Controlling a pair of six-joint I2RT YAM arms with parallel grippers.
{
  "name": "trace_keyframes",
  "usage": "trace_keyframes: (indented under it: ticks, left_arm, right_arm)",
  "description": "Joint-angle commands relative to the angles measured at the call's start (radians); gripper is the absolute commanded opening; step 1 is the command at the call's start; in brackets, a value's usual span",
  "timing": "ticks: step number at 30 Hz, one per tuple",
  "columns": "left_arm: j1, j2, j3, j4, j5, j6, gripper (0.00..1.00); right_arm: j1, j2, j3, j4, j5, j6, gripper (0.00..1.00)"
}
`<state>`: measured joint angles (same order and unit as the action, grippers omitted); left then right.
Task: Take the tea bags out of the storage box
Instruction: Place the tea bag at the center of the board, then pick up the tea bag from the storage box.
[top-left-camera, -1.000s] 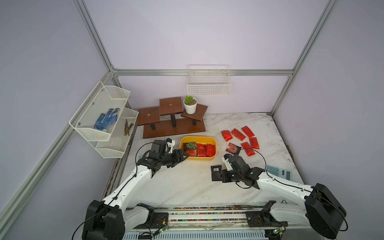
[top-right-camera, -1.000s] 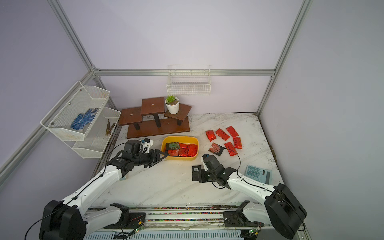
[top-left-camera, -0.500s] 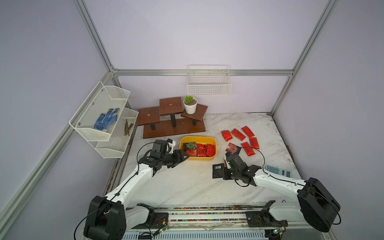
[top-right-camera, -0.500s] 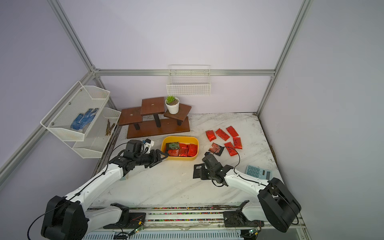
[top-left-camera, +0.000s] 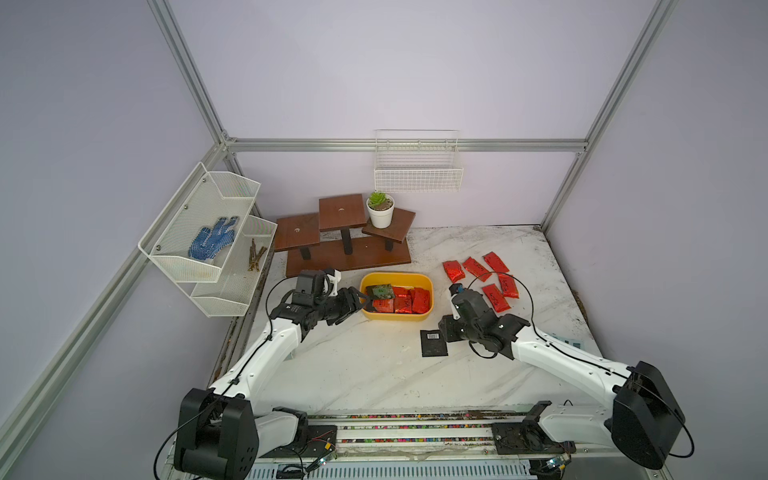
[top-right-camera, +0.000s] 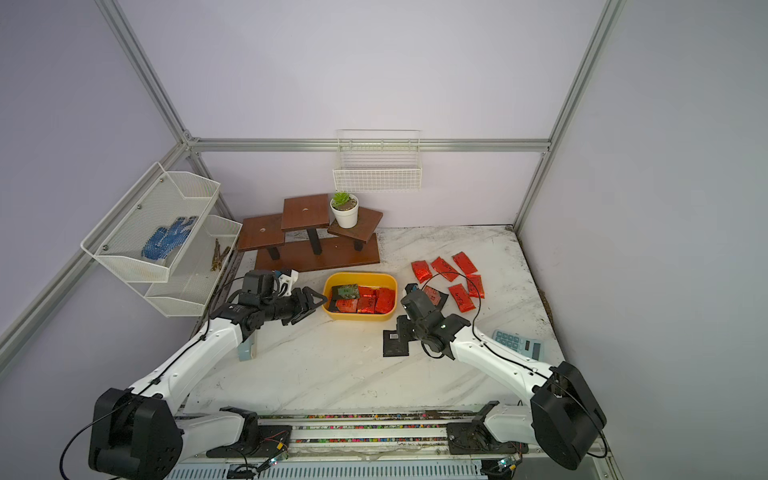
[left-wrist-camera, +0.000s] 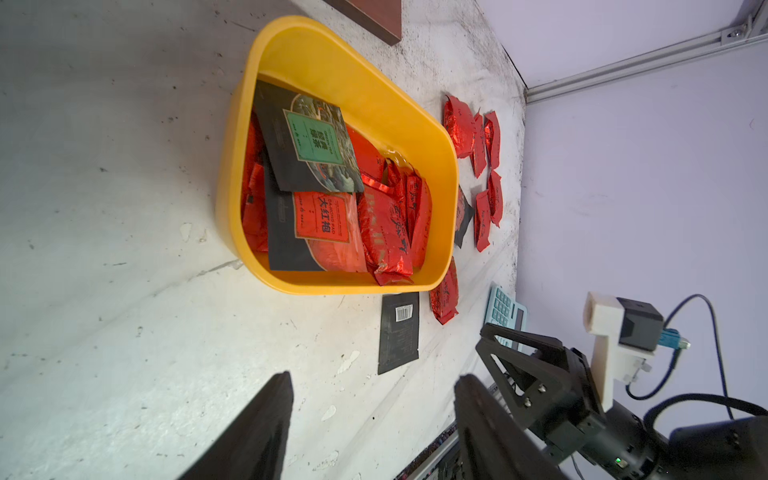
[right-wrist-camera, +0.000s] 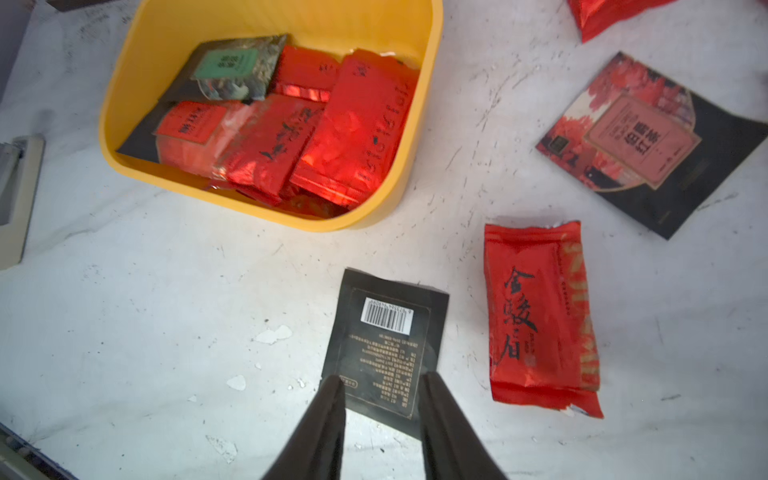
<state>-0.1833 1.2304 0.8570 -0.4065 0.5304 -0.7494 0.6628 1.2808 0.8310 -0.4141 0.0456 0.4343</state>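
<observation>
- Closest in, flat on the marble tabletop (top-left-camera: 365, 374): black sachet (right-wrist-camera: 384, 340), barcode up, fine print unreadable.
- Low over its near edge: right gripper (right-wrist-camera: 382, 378), jaws parted, pinching nothing.
- Just beside: red foil pouch (right-wrist-camera: 536, 320), brushed 金骏眉.
- Near one end of the storage box (top-left-camera: 397, 276): left gripper (left-wrist-camera: 374, 376), spread wide, empty.
- Inside the box, tea bags (right-wrist-camera: 353, 124) left to remove:
  - green-labelled sachet (left-wrist-camera: 318, 139) on top, wording too small
  - beneath it, red-labelled sachet (left-wrist-camera: 322, 218) marked 大红袍, "DAHONG PAO"
  - several red foil packs
- Beyond, already out: red-faced sachet (right-wrist-camera: 648, 137), label not legible; farther, cluster of red pouches (top-left-camera: 482, 278).
- Judged roughly half done.
</observation>
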Motion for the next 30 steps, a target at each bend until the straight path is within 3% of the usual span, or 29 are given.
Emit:
trace_keyframes:
  ticks: [1,10,16,20,30]
  left_arm:
    - [0.025,-0.002,0.042,-0.025,0.011,0.048,0.65]
    - [0.074,-0.023,0.019,-0.034,0.029,0.058,0.65]
    - [0.11,-0.048,-0.007,-0.053,0.031,0.064,0.66]
    - [0.18,-0.067,-0.072,0.002,0.119,0.037,0.66]
    - [0.241,-0.093,-0.13,0.027,0.185,0.038,0.66]
  right_arm:
    - [-0.002,0.024,0.068,0.018,-0.081,-0.051,0.37]
    - [0.035,0.307,0.372,-0.034,-0.172,-0.146,0.39]
    - [0.089,0.533,0.632,-0.16,-0.115,-0.286,0.4]
    - [0.125,0.667,0.784,-0.24,-0.022,-0.371,0.41]
    - [0.196,0.846,0.928,-0.262,0.182,-0.48,0.44]
